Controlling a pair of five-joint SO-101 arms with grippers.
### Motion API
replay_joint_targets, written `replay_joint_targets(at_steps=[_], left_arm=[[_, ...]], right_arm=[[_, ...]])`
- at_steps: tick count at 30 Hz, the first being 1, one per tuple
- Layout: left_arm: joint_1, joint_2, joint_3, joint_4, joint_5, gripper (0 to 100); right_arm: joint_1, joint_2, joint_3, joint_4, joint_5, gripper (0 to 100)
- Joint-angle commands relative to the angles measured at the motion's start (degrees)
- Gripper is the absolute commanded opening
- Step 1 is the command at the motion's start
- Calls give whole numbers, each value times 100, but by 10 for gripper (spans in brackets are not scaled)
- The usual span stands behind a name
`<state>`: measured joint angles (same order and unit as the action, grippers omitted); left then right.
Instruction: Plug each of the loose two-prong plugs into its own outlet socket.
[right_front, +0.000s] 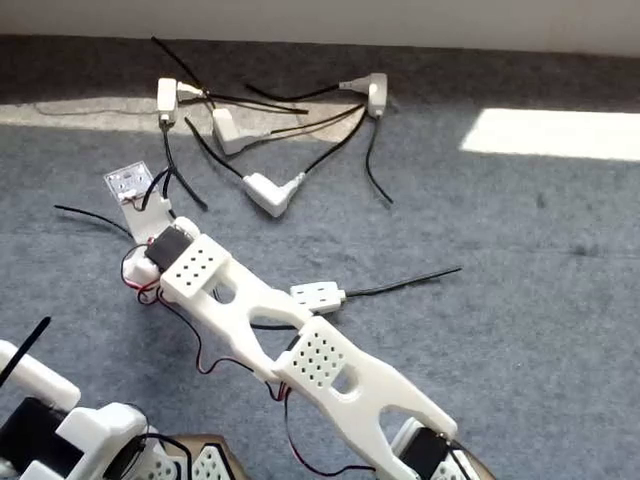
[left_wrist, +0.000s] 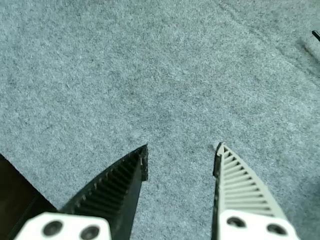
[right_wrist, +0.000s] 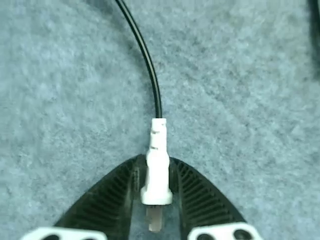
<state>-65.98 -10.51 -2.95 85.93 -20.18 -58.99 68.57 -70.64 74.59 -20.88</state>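
Standing over the grey carpet (right_front: 520, 330), I see the left arm (right_front: 90, 430) folded at the near-left corner; its left gripper (left_wrist: 182, 150) hangs with jaws spread wide over bare pile, nothing between them. To the right of it, the right gripper (right_wrist: 156, 161) is pinching a slim white plug (right_wrist: 156, 150) by its body; the black cord (right_wrist: 145, 60) trails away from the fingers across the carpet. A metal prong shows at the plug's wrist-side end, so the prongs seem to point back into the gripper rather than outward.

From above, the long right arm (right_front: 300, 350) stretches from the near edge toward the far-left part of the carpet. Beyond its tip lie several white pieces (right_front: 270, 192) tangled in black cords; just beside the arm's middle sits a white block (right_front: 318, 294) with its own cord running right, which looks to me like a socket.

The step in hand, as I judge it, is setting a grasped plug down on the carpet and letting it go; the next move calls for choosing a free socket, and likely turning or regrasping the plug so its prongs face the slots.

Which far pieces are plugs and which are sockets I cannot tell; a small pale dotted plate (right_front: 128, 182) by the arm's tip is hard to make out; the left arm is cut off by the view's edge.
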Motion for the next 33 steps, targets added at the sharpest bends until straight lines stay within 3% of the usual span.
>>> replay_joint_targets(at_steps=[1, 11, 14, 21, 27, 33], left_arm=[[4, -171, -119, -88, -44, 225], [110, -215, -136, -88, -53, 225], [470, -224, -198, 211, -44, 225], [2070, -163, -13, 1029, 88, 225], [3363, -163, 1024, 510, 1073, 225], [4013, -163, 2484, -1073, 2119, 225]], right_arm=[[-84, -4, -295, 75, 35, 165], [101, -382, -1376, 567, 70, 173], [426, -620, -1956, 998, 281, 173], [1666, -1543, -2712, 2510, 1204, 173], [3020, -2501, -2009, 2642, 1424, 173], [3591, -3029, -1077, 2642, 1486, 173]])
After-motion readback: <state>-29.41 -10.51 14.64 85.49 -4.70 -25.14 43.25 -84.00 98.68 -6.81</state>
